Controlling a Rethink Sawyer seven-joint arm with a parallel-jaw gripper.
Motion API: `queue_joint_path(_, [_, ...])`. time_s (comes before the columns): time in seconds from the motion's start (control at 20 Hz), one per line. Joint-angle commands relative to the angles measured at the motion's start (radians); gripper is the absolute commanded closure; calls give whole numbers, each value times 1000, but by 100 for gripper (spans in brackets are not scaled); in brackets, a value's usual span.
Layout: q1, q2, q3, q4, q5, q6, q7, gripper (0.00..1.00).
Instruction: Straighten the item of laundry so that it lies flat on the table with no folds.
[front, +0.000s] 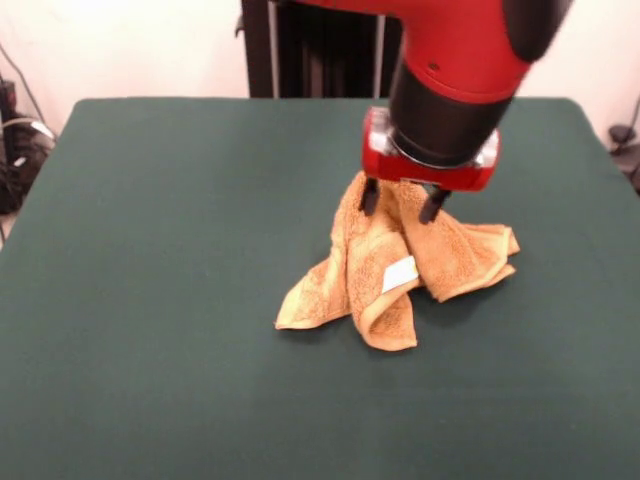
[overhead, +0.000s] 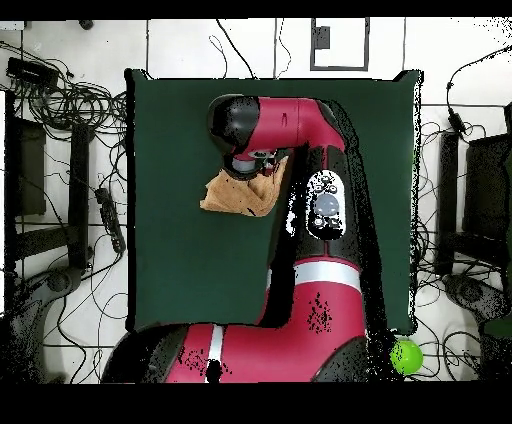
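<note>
The towel (front: 400, 265) is seen on the table (front: 150, 250), a little to the right of the middle in the front view, and it is bunched into a peak under the gripper (front: 403, 203). The two dark fingers (front: 370, 196) are closed on the top of this peak, so the towel is held there; the lower parts hang down and spread on the felt in three lobes. A small white tag (front: 399, 273) is visible on the front lobe. In the overhead view the towel (overhead: 240, 193) is mostly covered by the arm (overhead: 300, 130), and only a tan patch is shown beside the wrist. The towel is judged to be light and very soft: it will drape and fold under its own weight, and nothing in it can break. It is not slippery, and the terry may drag a little on the felt, which can be used for spreading it. The present grip near the middle gathers the cloth, so no flat result can be expected from it. A better hold would be at a hemmed corner or edge, from where the cloth can be drawn outward along the table. Several folds are still to be opened, so the task is judged to be far from finished.
</note>
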Motion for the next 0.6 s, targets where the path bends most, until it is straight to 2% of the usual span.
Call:
queue_joint_path(0.05, [62, 124, 28, -34, 35, 2, 274, 0])
queue_joint_path(0.35, [89, 172, 9, -69, 23, -28, 297, 0])
queue_joint_path(0.6, [92, 192, 14, -31, 34, -114, 309, 0])
